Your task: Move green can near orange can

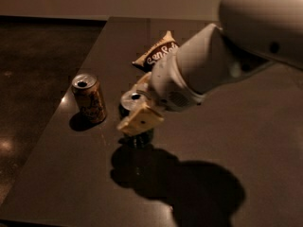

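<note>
Green can (138,139) upright, clamped in closed pincer (137,104), just beside orange can (89,99), not touching. Orange can upright near table (57,174) edge. Snack bag (158,55) behind arm.

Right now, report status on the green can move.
Gripper shut on green can, close beside orange can. Cans apart, both upright. Chip bag farther back, not in the way.
</note>
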`<state>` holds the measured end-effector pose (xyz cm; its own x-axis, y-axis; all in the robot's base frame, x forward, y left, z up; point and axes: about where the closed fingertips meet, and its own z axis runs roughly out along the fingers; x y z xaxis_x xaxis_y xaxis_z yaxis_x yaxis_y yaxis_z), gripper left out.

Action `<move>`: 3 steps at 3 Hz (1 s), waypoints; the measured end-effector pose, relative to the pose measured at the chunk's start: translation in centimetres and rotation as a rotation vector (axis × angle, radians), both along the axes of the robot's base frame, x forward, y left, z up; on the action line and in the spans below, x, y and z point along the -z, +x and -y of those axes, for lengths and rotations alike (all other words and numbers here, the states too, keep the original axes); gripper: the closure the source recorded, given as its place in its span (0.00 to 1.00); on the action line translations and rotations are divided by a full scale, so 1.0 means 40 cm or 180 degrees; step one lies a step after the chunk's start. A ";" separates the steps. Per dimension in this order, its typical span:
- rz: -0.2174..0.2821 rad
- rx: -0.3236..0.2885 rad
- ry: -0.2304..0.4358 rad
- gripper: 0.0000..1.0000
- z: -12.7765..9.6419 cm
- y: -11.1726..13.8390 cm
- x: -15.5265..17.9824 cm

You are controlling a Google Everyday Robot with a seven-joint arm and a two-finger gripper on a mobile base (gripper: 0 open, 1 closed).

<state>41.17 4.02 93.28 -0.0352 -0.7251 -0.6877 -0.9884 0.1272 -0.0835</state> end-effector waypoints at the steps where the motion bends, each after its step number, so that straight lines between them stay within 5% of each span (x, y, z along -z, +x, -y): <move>1: -0.0011 0.0022 0.0070 1.00 -0.071 0.039 0.007; 2: 0.0055 0.0113 0.0074 1.00 -0.118 0.082 0.022; 3: 0.0086 0.0237 0.0001 0.82 -0.135 0.119 0.048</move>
